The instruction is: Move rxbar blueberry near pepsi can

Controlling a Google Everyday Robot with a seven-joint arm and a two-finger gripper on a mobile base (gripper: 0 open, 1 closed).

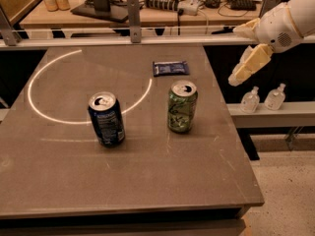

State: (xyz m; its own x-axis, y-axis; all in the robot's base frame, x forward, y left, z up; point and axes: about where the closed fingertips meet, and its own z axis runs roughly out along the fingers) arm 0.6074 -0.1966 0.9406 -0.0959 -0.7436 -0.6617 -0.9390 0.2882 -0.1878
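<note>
**Bar untouched, all still to do**

The bar (170, 68) lies flat at the far side of the table (147, 181), behind the green can (182, 106) and well apart from the pepsi can (106, 119) — pick-up and carry both remain; the gripper (244, 68) hangs off the table's right edge, wide open; no label is legible.

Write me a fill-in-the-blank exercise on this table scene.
In the picture, the pepsi can stands ____ of the green can. The rxbar blueberry lies nearer the ____ can. The end effector hangs beyond the table's ____ edge, touching nothing. Both cans stand ____.
Missing words: left; green; right; upright.
</note>
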